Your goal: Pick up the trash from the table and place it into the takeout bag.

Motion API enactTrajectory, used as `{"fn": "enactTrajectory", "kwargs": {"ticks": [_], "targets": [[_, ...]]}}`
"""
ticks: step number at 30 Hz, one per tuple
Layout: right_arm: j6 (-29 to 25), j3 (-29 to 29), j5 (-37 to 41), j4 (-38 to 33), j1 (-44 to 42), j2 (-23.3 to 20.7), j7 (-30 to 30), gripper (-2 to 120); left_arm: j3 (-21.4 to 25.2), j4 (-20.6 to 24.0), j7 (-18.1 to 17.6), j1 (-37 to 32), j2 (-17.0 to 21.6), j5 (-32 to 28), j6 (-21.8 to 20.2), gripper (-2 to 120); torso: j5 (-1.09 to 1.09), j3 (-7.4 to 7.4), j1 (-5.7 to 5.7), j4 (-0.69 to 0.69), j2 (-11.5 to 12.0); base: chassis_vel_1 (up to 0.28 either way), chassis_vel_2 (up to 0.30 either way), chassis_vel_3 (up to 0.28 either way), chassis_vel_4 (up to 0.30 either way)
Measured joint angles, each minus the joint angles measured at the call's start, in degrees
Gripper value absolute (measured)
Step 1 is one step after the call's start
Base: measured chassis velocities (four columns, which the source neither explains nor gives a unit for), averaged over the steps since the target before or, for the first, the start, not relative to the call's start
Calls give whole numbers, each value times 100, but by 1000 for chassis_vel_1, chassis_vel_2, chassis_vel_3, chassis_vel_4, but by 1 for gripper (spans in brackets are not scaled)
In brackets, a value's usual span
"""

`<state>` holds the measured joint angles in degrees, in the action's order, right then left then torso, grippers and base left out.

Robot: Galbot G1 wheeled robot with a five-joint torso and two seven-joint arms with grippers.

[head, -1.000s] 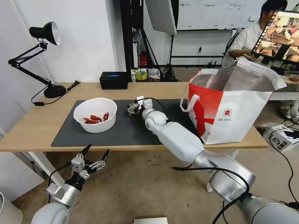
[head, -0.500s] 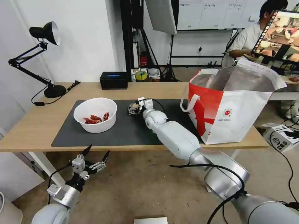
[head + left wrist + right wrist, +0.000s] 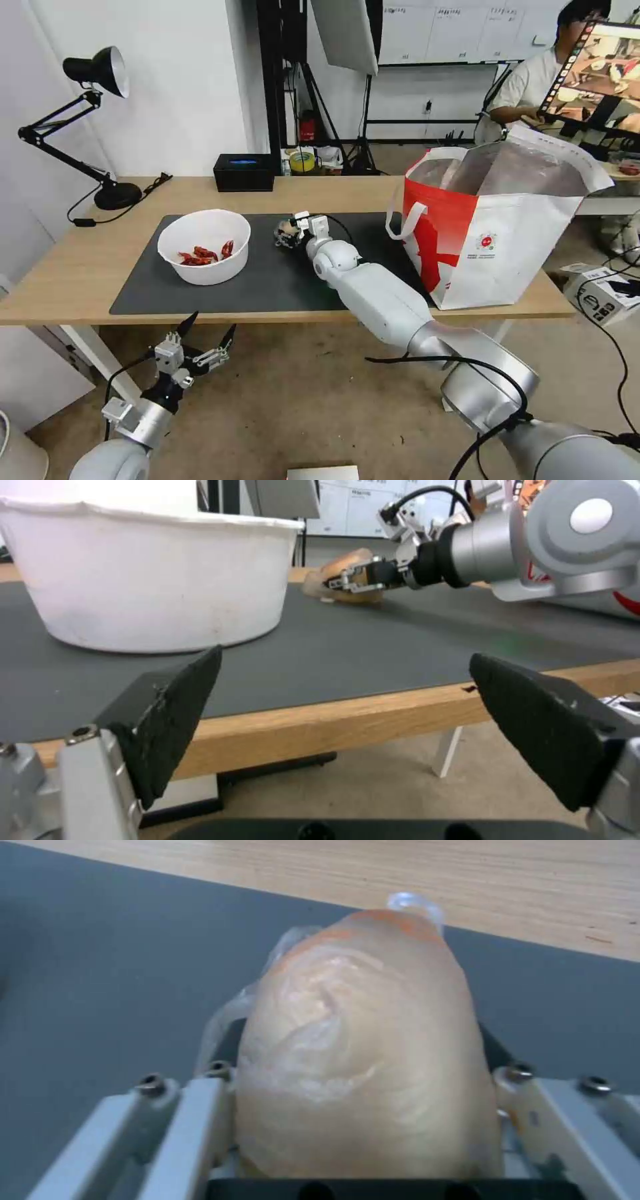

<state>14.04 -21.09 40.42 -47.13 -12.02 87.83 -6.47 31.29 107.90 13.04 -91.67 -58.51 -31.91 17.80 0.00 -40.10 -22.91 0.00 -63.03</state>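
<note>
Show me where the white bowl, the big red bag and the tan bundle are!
white bowl (image 3: pixel 204 246): head view, its front wall.
red bag (image 3: pixel 437 230): head view, its red side panel.
tan bundle (image 3: pixel 360 1050): right wrist view, its wrapped top.

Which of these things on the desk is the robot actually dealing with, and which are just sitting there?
Part of the job: tan bundle, between the right gripper's closing fingers; white bowl with red scraps; takeout bag; table.

Just lying about: black desk lamp; small black box.

Left gripper waits open below the table edge.

The bowl (image 3: pixel 204 245) is white with red scraps; the bundle (image 3: pixel 363 1050) is pale tan, touched with orange. The mat (image 3: pixel 280 280) is dark grey on the light-wood table (image 3: pixel 80 267). The takeout bag (image 3: pixel 497 233) is red and white, lined in silver.
</note>
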Motion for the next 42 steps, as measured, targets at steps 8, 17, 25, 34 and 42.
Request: {"fn": "enactTrajectory", "kwargs": {"ticks": [8, 17, 25, 34, 42], "targets": [[-3, -20, 21, -314, -59, -150, -12, 20, -16, 2, -3, 4, 12, 15, -1, 100, 0, -1, 0, 0, 0, 0, 0, 0, 0], [-25, -34, 107, -1608, -448, -830, -403, 8, -29, 95, -15, -2, -4, 30, -7, 100, 1, -1, 0, 0, 0, 0, 0, 0, 0], [-637, 295, -389, -3251, -1129, -1653, -842, 8, -15, 174, -26, -38, -76, 76, -17, 100, 1, 0, 0, 0, 0, 0, 0, 0, 0], [-846, 1267, -751, -5354, -2098, -2344, -893, 7, -21, 277, -40, -95, -73, 114, -58, 100, 1, 0, 0, 0, 0, 0, 0, 0, 0], [-528, 2101, -265, -6408, -2303, -3240, -1025, 7, -30, 445, -51, -202, -104, 218, -134, 100, 1, 0, 0, 0, 0, 0, 0, 0, 0]]}}
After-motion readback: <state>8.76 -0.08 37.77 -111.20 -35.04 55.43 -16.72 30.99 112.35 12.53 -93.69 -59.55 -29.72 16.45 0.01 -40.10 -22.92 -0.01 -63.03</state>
